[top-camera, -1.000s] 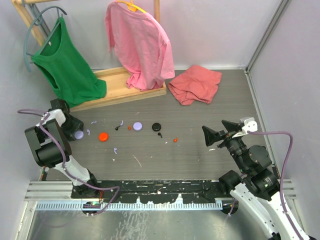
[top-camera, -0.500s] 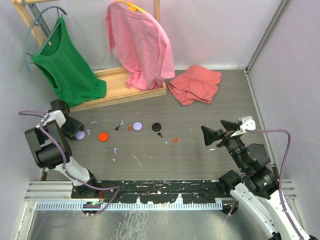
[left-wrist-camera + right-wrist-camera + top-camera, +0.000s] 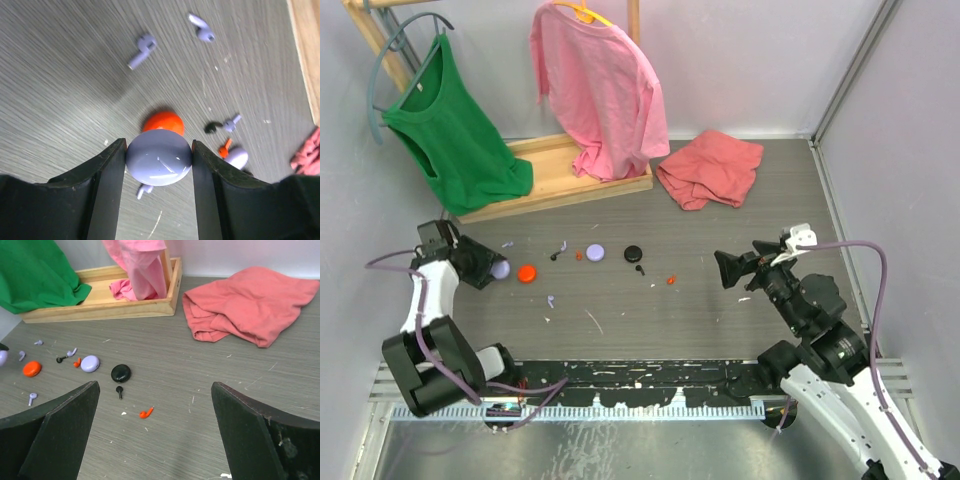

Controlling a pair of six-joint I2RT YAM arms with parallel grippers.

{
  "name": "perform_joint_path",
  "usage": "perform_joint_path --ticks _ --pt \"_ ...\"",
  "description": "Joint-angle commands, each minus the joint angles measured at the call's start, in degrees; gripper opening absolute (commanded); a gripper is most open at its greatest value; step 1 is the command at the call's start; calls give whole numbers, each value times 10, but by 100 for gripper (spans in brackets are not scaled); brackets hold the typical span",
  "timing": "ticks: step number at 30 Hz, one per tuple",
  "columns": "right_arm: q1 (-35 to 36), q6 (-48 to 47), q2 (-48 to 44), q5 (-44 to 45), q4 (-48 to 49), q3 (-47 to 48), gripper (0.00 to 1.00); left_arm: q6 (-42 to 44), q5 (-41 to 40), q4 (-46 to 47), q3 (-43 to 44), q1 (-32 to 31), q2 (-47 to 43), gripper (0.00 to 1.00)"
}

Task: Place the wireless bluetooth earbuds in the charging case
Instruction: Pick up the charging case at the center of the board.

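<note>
Moved: left gripper (image 3: 492, 266), swung in toward the orange disc (image 3: 527, 272) and narrowed; its jaws now clamp a round lavender case (image 3: 159, 159) just left of that disc. Earbuds, none housed yet: lavender bud (image 3: 550, 300) on the near side of the disc; black bud (image 3: 640, 268) and orange bud (image 3: 670, 280) to its right; second lavender bud (image 3: 506, 243) just beyond it. Right gripper (image 3: 728, 270): jaws wide, empty, well right of the disc. Case secured; pairing it with a bud likely follows.
</note>
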Motion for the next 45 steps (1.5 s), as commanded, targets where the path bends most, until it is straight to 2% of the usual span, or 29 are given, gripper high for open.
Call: perform_joint_path --ticks 1,5,15,23,27,34,45 --pt "4 34 34 -44 17 19 100 -38 86 33 -28 -28 -68 38" --pt "4 45 77 -99 53 -3 100 -80 82 61 -56 -110 -117 38" --pt "4 41 185 -176 245 -85 100 -244 18 176 -138 -265 -206 35" --pt "16 86 313 -221 517 -153 100 -354 -86 259 -160 -398 -223 34" --pt "52 88 373 -204 621 -163 99 -386 -132 296 -154 -464 -203 32" --pt "117 54 451 -147 737 -162 94 -431 -198 361 -133 -549 -145 31" --pt "181 52 590 -96 886 -143 83 -461 -278 416 -96 -644 -96 30"
